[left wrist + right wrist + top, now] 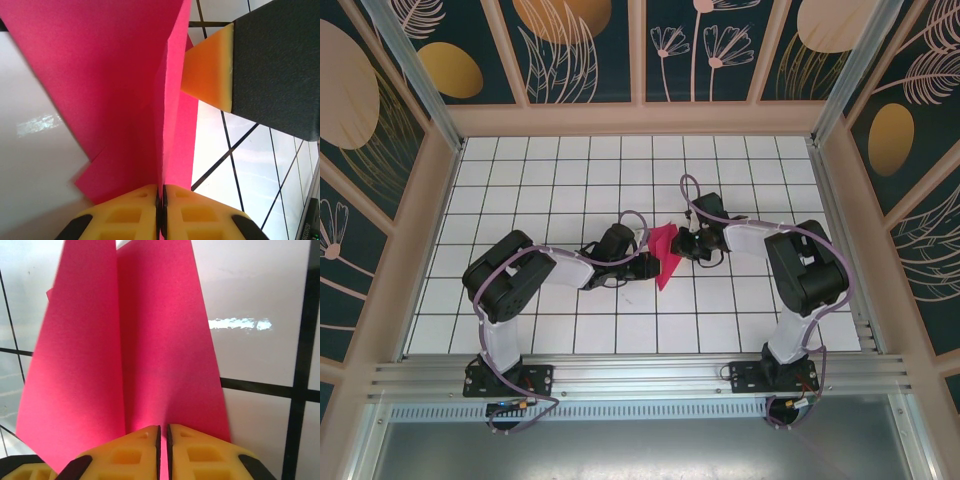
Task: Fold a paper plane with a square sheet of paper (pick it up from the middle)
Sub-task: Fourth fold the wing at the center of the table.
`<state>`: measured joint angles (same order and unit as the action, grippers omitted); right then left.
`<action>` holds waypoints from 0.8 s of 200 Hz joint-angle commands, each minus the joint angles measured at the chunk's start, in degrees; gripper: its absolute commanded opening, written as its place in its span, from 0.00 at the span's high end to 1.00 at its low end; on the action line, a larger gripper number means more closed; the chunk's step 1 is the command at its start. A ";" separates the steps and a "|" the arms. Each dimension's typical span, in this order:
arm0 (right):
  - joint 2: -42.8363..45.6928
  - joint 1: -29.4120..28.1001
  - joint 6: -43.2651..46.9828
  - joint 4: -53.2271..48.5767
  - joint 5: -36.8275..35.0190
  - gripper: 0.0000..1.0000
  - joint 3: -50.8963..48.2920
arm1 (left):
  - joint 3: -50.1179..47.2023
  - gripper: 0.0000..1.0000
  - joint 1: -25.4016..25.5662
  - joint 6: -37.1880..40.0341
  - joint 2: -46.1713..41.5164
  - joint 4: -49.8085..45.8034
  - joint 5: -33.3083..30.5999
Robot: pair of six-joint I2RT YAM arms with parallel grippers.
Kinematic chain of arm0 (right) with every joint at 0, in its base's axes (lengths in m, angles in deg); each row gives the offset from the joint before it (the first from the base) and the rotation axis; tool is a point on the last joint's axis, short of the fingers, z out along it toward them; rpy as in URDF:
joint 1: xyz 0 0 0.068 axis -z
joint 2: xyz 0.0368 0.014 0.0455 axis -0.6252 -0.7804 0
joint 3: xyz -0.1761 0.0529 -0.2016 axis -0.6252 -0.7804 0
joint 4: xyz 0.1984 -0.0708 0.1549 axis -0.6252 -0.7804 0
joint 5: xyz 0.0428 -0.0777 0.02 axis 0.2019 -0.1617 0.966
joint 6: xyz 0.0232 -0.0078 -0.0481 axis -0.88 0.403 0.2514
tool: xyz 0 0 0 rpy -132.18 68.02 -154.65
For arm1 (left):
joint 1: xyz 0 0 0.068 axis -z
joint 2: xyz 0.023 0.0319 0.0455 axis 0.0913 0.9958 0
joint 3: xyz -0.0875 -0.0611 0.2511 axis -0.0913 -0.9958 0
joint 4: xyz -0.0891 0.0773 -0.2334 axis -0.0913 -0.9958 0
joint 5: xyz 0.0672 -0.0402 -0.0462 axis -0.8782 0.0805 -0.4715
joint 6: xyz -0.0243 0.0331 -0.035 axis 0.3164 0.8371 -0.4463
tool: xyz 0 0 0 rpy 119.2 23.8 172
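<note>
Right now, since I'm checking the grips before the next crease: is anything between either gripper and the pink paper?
Nothing visible. The left gripper pinches the pink paper directly, and the right gripper is on or just over it from the opposite side, its fingers slightly apart.

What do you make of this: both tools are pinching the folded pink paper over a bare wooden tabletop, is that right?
Not quite. The surface is not bare wood: the table is white with a black grid of tiles, as the top external view shows. And only the left tool pinches the folded pink paper; the right tool is on or just over it, its fingers slightly apart.
</note>
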<state>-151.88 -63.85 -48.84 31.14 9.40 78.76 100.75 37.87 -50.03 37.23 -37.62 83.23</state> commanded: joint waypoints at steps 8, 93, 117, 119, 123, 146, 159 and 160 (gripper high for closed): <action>3.31 -0.43 -1.39 -0.33 1.71 0.81 -0.15 | 0.35 0.84 -0.31 1.68 -0.68 -0.36 1.13; -0.06 -0.56 -0.01 -1.35 -0.35 0.85 -0.26 | 3.03 0.64 -0.35 1.91 -1.53 -1.45 -0.76; -0.66 -0.61 0.36 -1.56 -0.61 0.86 -0.27 | 3.85 0.62 -0.31 2.30 -1.74 -2.18 -1.27; -0.69 -0.61 0.36 -1.60 -0.66 0.86 -0.23 | 3.90 0.61 -0.38 2.45 -1.81 -2.34 -1.44; -0.85 -0.61 0.44 -1.58 -0.62 0.86 -0.23 | 4.09 0.60 -0.37 2.57 -1.83 -2.68 -1.71; -1.17 -0.62 0.55 -1.27 -0.52 0.87 -0.36 | 5.09 0.59 -0.33 3.52 -1.66 -4.12 -1.86; -1.42 -0.61 0.63 -1.44 -0.60 0.87 -0.22 | 5.16 0.58 -0.32 3.60 -1.67 -4.37 -2.08; -1.47 -0.61 0.63 -1.48 -0.56 0.87 -0.25 | 5.21 0.57 -0.36 3.57 -1.66 -4.36 -2.22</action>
<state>-152.21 -63.95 -49.06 31.06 9.72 78.76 104.34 37.87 -48.19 36.69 -39.83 82.03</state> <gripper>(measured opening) 0.133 0.414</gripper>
